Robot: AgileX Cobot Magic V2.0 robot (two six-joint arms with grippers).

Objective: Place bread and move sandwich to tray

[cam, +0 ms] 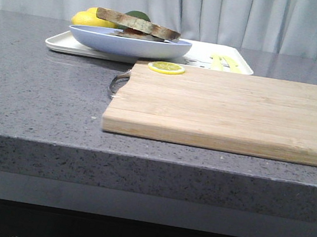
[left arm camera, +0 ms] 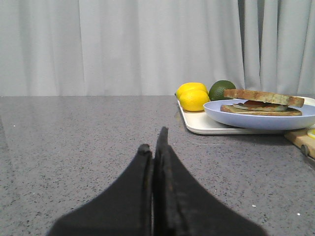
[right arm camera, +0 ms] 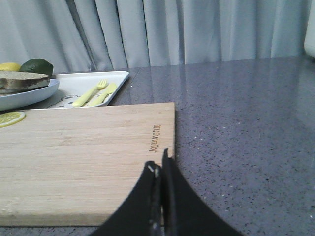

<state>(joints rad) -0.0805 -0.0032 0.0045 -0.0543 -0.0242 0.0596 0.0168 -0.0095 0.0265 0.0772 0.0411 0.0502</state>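
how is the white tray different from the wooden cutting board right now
The tray is white with a raised rim; the cutting board is bare light wood, flat and thicker. The tray carries the blue plate with the sandwich; the board holds only a lemon slice. Both are rectangular and lie flat on the grey counter.

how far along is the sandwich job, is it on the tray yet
It looks essentially finished. Done: the sandwich has its top bread in place and sits on the blue plate, which rests on the white tray behind the cutting board. In hand: nothing; the left gripper and right gripper are both shut and empty, well back from the plate. Left: nothing obvious. A lemon slice lies on the board.
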